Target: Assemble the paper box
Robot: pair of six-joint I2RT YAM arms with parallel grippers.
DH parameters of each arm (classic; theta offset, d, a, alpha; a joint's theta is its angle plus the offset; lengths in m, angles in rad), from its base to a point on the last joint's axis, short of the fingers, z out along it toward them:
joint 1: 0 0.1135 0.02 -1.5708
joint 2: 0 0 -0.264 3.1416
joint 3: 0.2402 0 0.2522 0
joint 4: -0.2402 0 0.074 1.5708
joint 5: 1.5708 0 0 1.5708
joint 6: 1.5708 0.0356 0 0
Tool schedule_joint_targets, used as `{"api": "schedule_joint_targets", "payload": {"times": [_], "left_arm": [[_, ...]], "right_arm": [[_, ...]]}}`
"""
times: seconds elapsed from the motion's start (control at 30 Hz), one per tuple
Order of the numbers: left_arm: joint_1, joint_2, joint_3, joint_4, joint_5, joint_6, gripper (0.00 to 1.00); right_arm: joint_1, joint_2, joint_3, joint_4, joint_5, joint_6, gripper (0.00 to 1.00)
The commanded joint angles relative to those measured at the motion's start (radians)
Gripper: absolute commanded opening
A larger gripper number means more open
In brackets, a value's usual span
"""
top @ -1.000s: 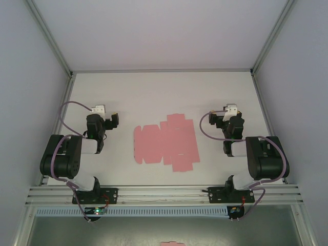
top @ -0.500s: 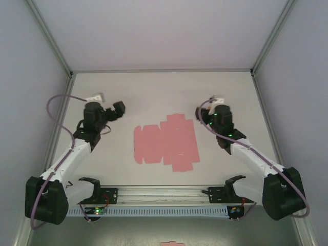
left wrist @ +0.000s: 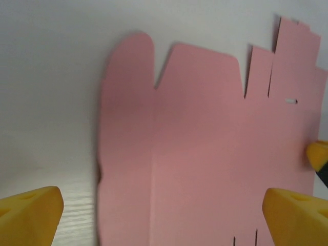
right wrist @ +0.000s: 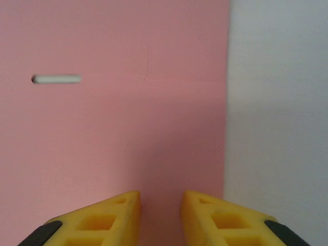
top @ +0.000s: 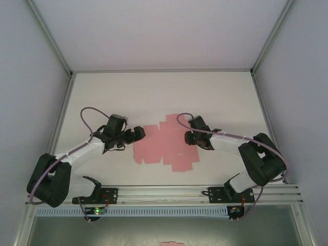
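Looking from above, we see the paper box (top: pixel 164 144) as a flat pink die-cut sheet in the middle of the white surface (top: pixel 154 92), between both arms. The left end effector (top: pixel 137 133) is at the sheet's left edge, its fingers (left wrist: pixel 31 210) spread wide over the rounded flaps. The right end effector (top: pixel 191 136) is over the sheet's right edge. Its fingers (right wrist: pixel 102 218) are nearly together, and the pink card shows through the narrow gap. A small slot (right wrist: pixel 56 79) is cut ahead of them.
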Motion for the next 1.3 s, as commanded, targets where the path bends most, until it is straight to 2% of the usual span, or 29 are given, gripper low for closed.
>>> {"api": "schedule_joint_targets", "payload": {"times": [0.0,0.17,0.3,0.63,0.73,0.8,1.0,1.2,1.27], "left_arm": [[-0.017,0.046,0.003,0.034,0.077,-0.034,1.00],[-0.016,0.084,0.009,0.025,0.049,-0.026,0.98],[-0.016,0.083,-0.003,0.053,0.070,-0.035,0.98],[-0.018,0.078,-0.090,0.338,0.218,-0.140,0.92],[-0.018,0.001,-0.076,0.295,0.203,-0.122,0.92],[-0.018,-0.068,-0.073,0.282,0.196,-0.112,0.88],[-0.025,-0.254,-0.135,0.400,0.143,-0.138,0.82],[-0.051,-0.185,-0.118,0.392,0.118,-0.109,0.79],[-0.060,-0.146,-0.111,0.400,0.120,-0.103,0.74]], "right_arm": [[0.003,0.046,-0.012,-0.013,-0.014,0.038,0.31],[0.004,0.066,-0.050,0.006,-0.007,0.062,0.29],[0.004,0.081,-0.073,0.017,-0.007,0.075,0.28],[0.004,0.113,-0.116,0.070,-0.059,0.104,0.27],[0.004,0.122,-0.143,0.104,-0.083,0.118,0.26],[0.004,0.122,-0.167,0.142,-0.111,0.126,0.25],[-0.002,0.101,-0.222,0.249,-0.189,0.159,0.25],[-0.011,0.058,-0.246,0.321,-0.250,0.176,0.25],[-0.013,0.049,-0.257,0.351,-0.273,0.185,0.25]]}}
